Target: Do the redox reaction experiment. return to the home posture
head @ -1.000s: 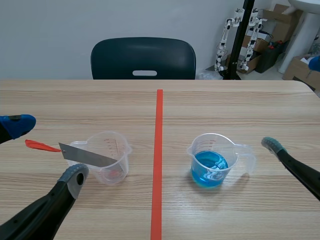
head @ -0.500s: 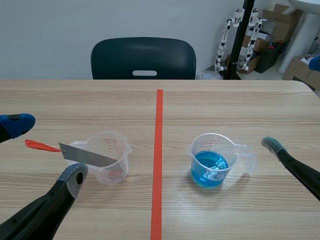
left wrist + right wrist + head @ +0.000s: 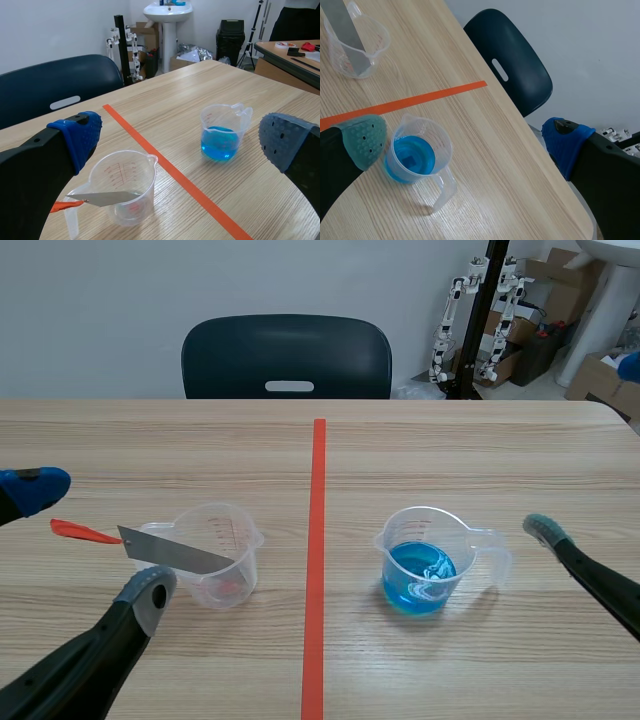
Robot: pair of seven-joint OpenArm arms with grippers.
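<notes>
Nearest the robot, the left tool (image 3: 92,540) hangs low over the left half of the counter (image 3: 450,460). It is released: its fingers stand wide apart with nothing between them, the grey pad (image 3: 150,595) close in and the blue pad (image 3: 35,490) farther out. The right tool (image 3: 588,448) sits at the right edge, also released and holding nothing. One grey-green pad (image 3: 545,530) is just beside the handle of the blue cup (image 3: 425,560), apart from it.

Between the left tool's fingers in its wrist view stands a clear cup (image 3: 215,555), upright, left of the tape line (image 3: 316,560). A flat metal strip (image 3: 175,552) leans in this cup. Its lower end is inside and its upper end passes over the rim toward the left, ending in a red tip (image 3: 80,531) that is clear of the cup. Red measuring marks show on the cup wall.

Right of the line, well apart from the clear cup, the blue cup stands upright with its handle toward the right tool. It holds blue liquid (image 3: 420,575) up to a little over half of its height. A pale shape shows in the liquid, and what it is cannot be told.

The tape line runs straight away down the middle of the counter. Past the far edge a dark chair (image 3: 287,358) faces the counter. Behind it to the right are a black stand (image 3: 480,315), cardboard boxes (image 3: 600,380) and a white sink (image 3: 171,10).
</notes>
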